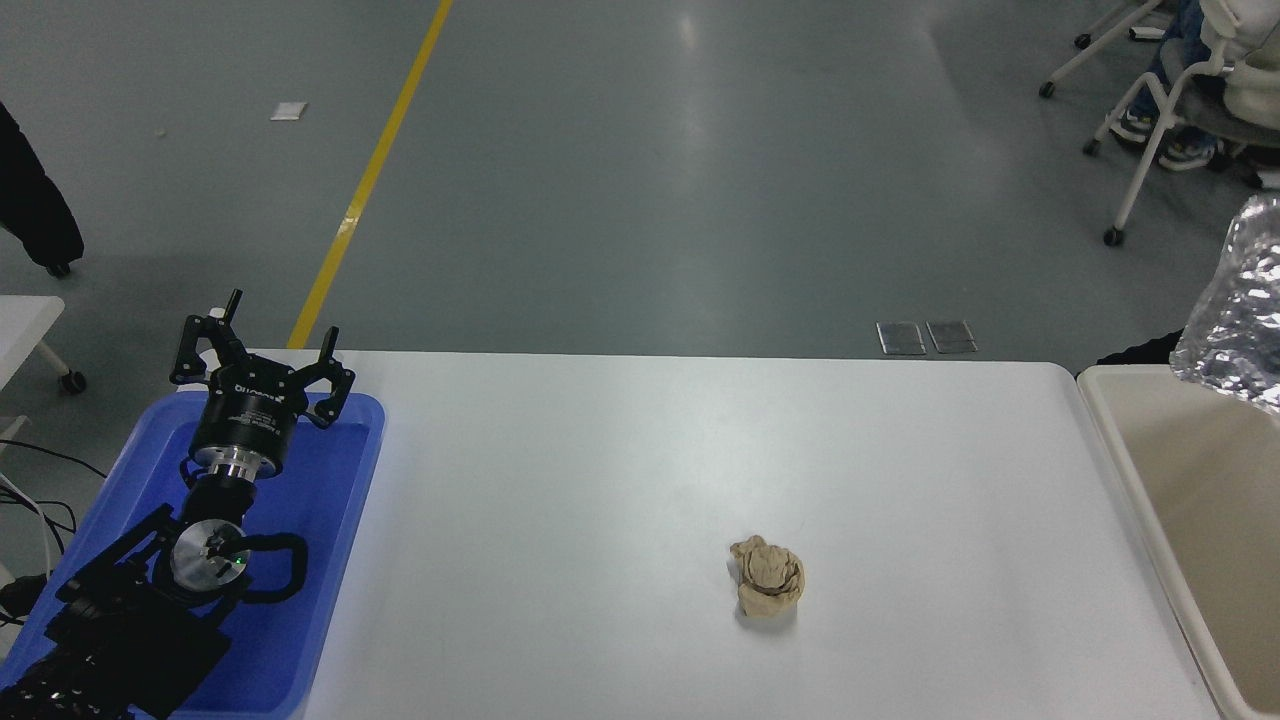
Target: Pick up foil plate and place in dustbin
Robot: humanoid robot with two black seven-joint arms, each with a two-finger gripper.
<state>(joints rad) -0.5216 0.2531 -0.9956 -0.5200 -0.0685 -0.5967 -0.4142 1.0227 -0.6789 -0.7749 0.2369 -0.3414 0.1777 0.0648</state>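
The foil plate [1235, 320], crinkled shiny silver, hangs in the air at the right edge of the picture, partly cut off by it. It is above the far end of the cream dustbin [1112, 445], which stands at the table's right end. What holds the plate is out of view, and my right gripper does not show. My left gripper [262, 335] is parked at the lower left over a blue tray, open and empty.
A small crumpled tan paper ball [767, 578] lies on the white table right of centre. The blue plastic tray [335, 520] sits at the left end under my left arm. Wheeled chairs stand on the floor at the far right.
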